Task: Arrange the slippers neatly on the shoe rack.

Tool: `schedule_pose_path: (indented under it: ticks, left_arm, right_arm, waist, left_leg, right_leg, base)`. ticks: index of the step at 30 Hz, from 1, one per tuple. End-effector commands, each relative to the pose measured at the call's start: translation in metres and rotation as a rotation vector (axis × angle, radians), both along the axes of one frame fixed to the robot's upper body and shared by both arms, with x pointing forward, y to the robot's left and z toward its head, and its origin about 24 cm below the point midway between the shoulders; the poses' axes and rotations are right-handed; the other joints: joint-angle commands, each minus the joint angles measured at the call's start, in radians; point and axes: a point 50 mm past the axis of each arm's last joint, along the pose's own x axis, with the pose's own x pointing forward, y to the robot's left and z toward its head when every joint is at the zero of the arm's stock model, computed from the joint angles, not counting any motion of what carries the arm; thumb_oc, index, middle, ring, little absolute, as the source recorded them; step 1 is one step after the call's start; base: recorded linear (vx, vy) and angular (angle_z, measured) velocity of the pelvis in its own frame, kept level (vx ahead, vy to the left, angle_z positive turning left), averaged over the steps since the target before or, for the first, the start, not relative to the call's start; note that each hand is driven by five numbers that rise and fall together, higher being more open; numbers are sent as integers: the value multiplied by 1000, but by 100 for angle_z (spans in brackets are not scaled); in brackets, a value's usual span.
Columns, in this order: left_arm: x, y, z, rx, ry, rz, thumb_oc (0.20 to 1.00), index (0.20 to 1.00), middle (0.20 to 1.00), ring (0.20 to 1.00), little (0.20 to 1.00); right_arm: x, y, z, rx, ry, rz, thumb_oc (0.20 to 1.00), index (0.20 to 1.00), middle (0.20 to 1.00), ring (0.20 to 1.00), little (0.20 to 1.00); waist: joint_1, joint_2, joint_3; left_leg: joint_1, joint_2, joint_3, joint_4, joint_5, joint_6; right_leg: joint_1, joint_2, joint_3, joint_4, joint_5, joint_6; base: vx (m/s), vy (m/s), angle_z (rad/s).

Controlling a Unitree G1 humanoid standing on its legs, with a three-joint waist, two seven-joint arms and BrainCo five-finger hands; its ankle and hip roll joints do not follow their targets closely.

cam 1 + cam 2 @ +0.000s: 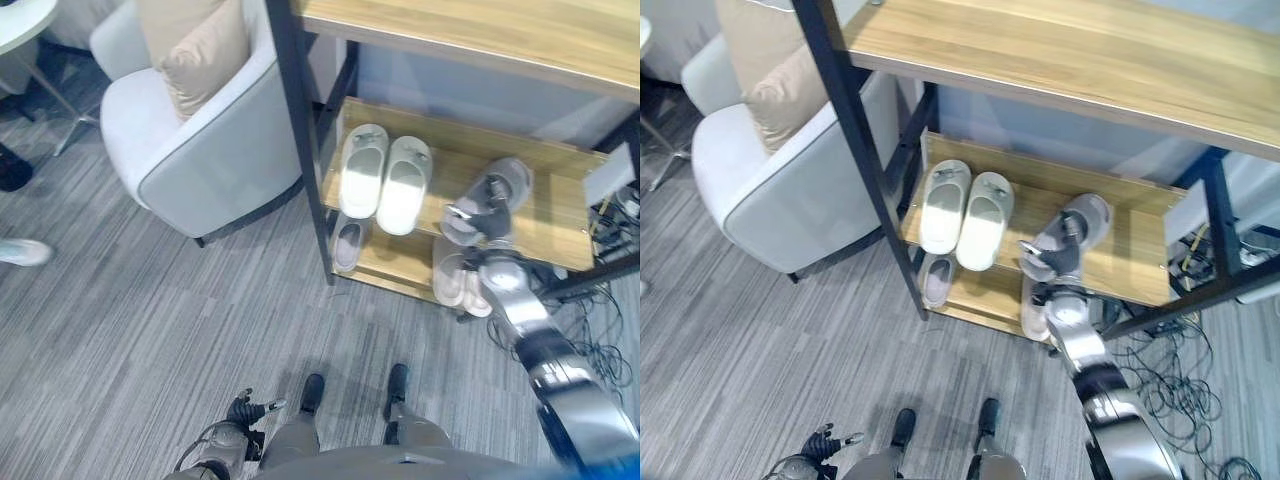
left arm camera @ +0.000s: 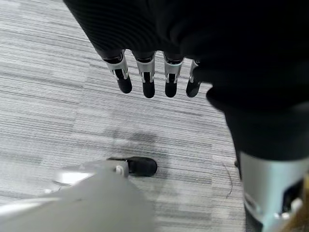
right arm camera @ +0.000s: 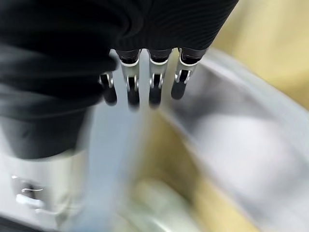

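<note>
One right hand reaches over, perhaps touching, the grey slipper.

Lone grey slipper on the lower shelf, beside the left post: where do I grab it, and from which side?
Probably pinch the near end of the grey slipper, coming in low from the front. The middle shelf covers it from above, and the black post stands close on its left, so both those approaches look blocked.
</note>
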Motion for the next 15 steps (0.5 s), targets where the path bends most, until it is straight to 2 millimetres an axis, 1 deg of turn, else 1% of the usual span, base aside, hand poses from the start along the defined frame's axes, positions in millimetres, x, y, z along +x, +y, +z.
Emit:
schedule_pose_path:
  ticks: [1,6,10,14,15]
  left_arm:
    - [5,-2,-1,34,39,-51,1000,1000,1000,1000,1000]
    - [5,-1,-1,38,38,-47,1000,1000,1000,1000,1000]
    - [5,0,0,41,36,-53,1000,1000,1000,1000,1000]
    - [5,1,0,51,37,-65,1000,1000,1000,1000,1000]
    - [5,1,0,54,35,-71,1000,1000,1000,1000,1000]
  right_arm:
    - [19,-17,2,-32,-6,-137,1000,1000,1000,1000,1000]
    - [18,-23,2,-61,6,-168,1000,1000,1000,1000,1000]
    - [28,-39,-7,-121,133,-210,1000,1000,1000,1000,1000]
    - [37,-50,-6,-202,203,-242,1000,1000,1000,1000,1000]
    - [41,-55,-2,-227,220,-254,1000,1000,1000,1000,1000]
  waist:
    - [2,4,44]
    - [1,5,43]
    - [6,8,47]
    - [12,11,58]
    - [16,11,62]
  left_leg:
    - [-27,-6,56,5,-58,-18]
    - [-29,-4,60,5,-58,-18]
    - [-35,-4,63,5,-54,-20]
    - [-41,-5,62,5,-49,-21]
    - [-44,-5,63,5,-46,-22]
  right_leg:
    - [121,-25,6,7,-136,86]
    - [117,-23,11,7,-137,85]
    - [113,-22,12,7,-136,83]
    - [107,-21,12,7,-133,83]
    - [104,-21,11,7,-132,82]
  base:
    - [30,-16,-12]
    - [18,-13,-6]
    - [7,-4,-1]
    - [0,0,0]
    - [0,0,0]
